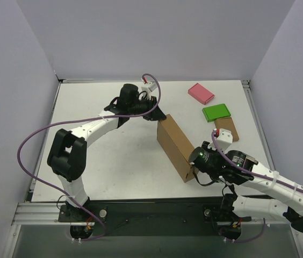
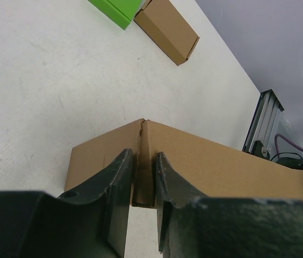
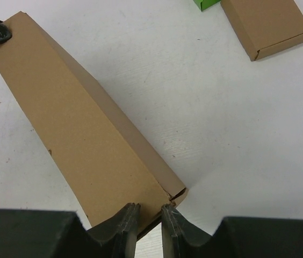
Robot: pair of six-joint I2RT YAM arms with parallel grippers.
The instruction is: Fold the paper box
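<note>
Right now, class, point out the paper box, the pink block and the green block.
paper box [image 1: 175, 146]: top external view, middle of its brown upper face.
pink block [image 1: 201, 93]: top external view, centre of its top.
green block [image 1: 216, 112]: top external view, centre of its top.

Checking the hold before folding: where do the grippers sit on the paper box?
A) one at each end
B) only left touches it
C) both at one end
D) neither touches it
A: left gripper clamps the paper box at its far end, right gripper at its near end.
</note>
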